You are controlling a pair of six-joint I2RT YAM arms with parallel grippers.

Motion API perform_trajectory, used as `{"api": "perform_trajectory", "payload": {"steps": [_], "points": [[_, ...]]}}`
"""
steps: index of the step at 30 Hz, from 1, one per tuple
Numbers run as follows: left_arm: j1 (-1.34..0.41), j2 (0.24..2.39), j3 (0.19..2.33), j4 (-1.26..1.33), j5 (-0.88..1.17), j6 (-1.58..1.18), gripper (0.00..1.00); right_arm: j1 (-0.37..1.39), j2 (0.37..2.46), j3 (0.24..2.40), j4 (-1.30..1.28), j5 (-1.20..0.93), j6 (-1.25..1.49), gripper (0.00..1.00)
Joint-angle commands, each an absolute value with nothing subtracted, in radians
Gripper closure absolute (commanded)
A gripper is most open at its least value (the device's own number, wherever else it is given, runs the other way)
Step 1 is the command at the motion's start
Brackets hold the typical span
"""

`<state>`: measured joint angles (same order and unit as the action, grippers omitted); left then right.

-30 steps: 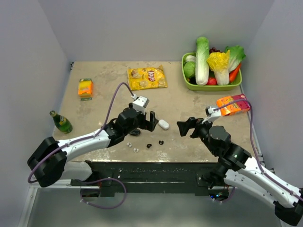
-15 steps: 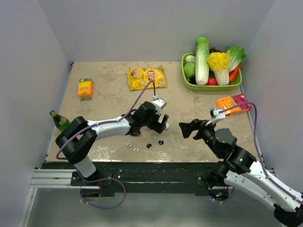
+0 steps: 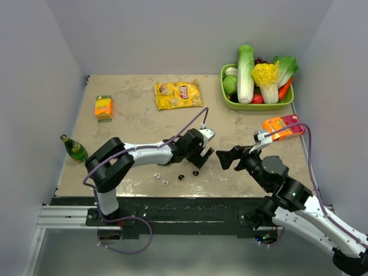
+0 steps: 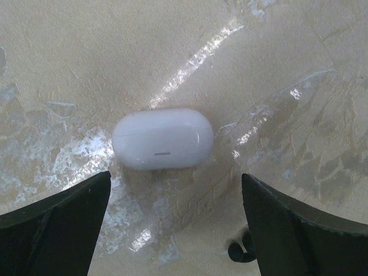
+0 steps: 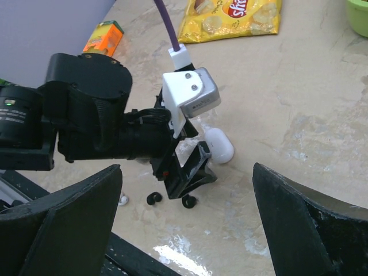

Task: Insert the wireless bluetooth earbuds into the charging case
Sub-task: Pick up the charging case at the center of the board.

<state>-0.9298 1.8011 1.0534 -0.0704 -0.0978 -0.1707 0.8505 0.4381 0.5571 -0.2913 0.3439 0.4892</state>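
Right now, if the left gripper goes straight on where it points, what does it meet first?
Likely the charging case, centred just ahead of the open left gripper; depth is unclear.

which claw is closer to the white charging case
Left. The left claw hangs directly over the charging case, open on either side of it; the right claw is off to its right, apart.
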Motion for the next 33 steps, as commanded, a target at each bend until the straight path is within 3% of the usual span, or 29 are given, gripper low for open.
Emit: {"api": "perform_trajectory", "payload": {"steps": [1,19,33], "points": [[-0.927,1.851,1.126,-0.094,-0.147,-0.155,0.00,0.851,0.411,0.620,-0.299,0.324,0.482,0.02],[-0.910,1.965,1.255,-0.163,-0.136,-0.186,0.00,0.850,0.374,0.649,-0.353,0.344,0.503,0.02],[-0.911,1.963,1.229,-0.206,-0.172,-0.207,0.02,0.851,0.382,0.644,-0.347,0.342,0.508,0.02]]}}
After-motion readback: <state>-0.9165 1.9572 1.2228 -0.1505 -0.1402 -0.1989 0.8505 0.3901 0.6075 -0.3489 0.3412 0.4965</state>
